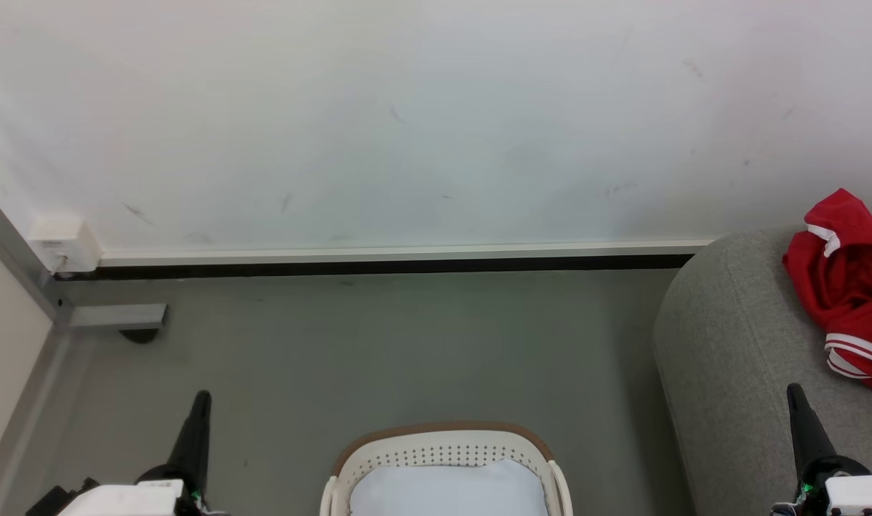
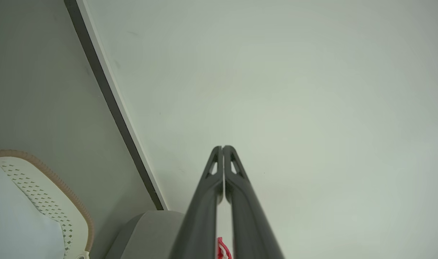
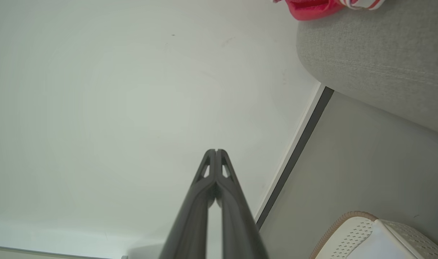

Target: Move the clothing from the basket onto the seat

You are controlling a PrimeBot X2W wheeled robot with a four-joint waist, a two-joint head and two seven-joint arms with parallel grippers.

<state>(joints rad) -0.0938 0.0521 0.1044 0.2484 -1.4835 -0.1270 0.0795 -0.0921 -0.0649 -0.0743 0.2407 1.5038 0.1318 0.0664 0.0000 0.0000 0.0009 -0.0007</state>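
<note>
left gripper (image 2: 222, 147), right gripper (image 3: 216, 151) closed, empty; cream perforated plastic basket (image 1: 443, 453) seemingly holds only a pale pad (image 1: 450, 493), easily grabbed mistakenly.

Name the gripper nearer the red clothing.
Right. The right gripper is by the seat, close to the red clothing; the left gripper is beyond the basket.
</note>
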